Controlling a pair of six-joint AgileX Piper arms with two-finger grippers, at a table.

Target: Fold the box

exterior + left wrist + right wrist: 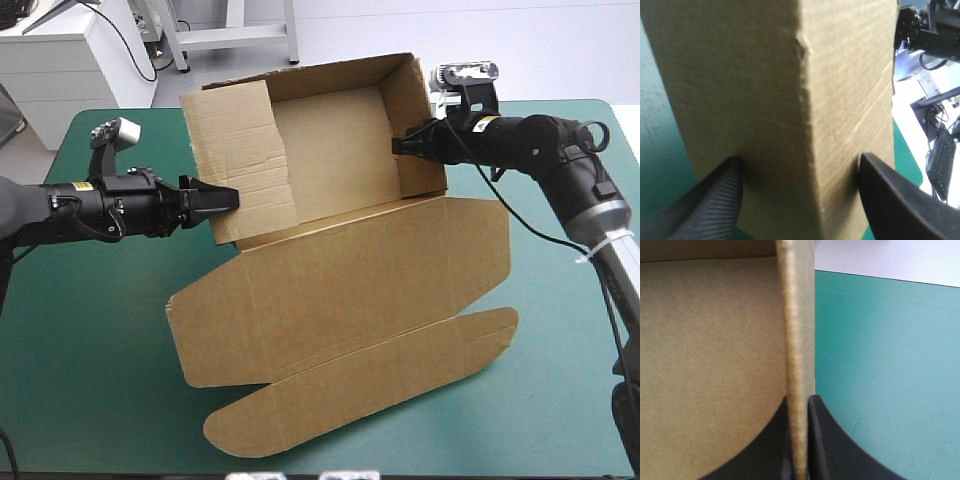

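Note:
The brown box [330,150] is held up above the table's far middle as an open tray with walls raised, its lid [370,290] open toward the near edge. My left gripper [228,198] is at the tray's left wall. In the left wrist view its black fingers [715,200] stand apart, open, with a creased fold of the board [790,100] filling the space between and ahead of them. My right gripper [400,145] is at the right wall. In the right wrist view that wall's edge [796,340] runs straight between the right gripper [801,407], which is shut on it.
Teal-green cover [90,340] lies bare on both sides of the box and along the near-left. The lid's rounded front flap [350,400] reaches close to the table's near edge. A white cabinet [70,60] stands beyond the far-left corner.

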